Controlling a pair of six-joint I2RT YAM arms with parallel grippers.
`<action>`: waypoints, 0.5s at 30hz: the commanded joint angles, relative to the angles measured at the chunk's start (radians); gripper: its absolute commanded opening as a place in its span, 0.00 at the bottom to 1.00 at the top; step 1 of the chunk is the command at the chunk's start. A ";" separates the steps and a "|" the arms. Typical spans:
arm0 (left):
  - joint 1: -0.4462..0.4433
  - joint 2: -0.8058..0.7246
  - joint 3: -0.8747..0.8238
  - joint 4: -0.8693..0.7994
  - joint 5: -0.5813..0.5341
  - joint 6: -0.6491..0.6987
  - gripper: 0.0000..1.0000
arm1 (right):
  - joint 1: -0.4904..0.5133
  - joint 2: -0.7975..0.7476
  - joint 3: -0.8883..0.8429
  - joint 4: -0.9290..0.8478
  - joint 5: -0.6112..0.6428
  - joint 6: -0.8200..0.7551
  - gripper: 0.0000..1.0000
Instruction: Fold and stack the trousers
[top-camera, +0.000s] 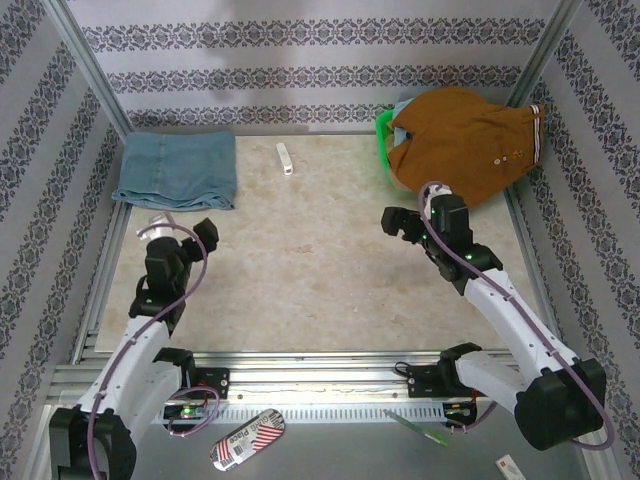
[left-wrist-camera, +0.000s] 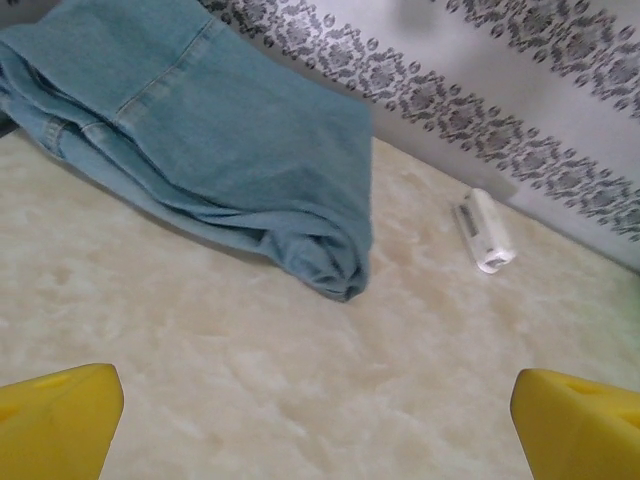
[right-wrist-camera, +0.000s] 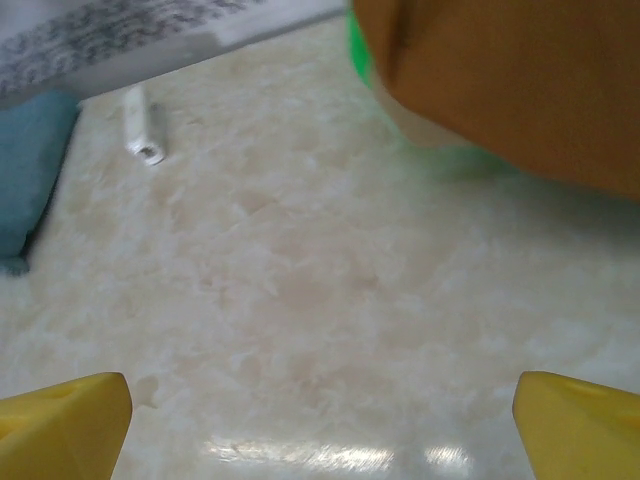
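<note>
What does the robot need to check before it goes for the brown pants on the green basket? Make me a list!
1. Left hand open and empty: ok.
2. Right hand open and empty: ok.
3. Blue jeans folded flat in the far left corner: ok.
4. Brown trousers folded: not ok, heaped over the green basket.
5. Small white object out of the way: ok, it lies by the back wall.
6. More clothes under the brown trousers: cannot tell.

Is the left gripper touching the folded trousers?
Apart. The left wrist view shows bare table between the left gripper and the trousers.
</note>
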 joint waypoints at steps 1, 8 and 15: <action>-0.008 0.038 -0.136 0.475 -0.079 0.215 1.00 | 0.001 -0.023 -0.019 0.164 -0.187 -0.371 0.98; -0.008 0.216 -0.178 0.582 -0.032 0.350 0.99 | 0.001 -0.110 -0.163 0.357 -0.081 -0.463 0.98; -0.005 0.559 -0.203 0.949 0.009 0.453 1.00 | -0.033 -0.129 -0.276 0.437 0.045 -0.514 0.98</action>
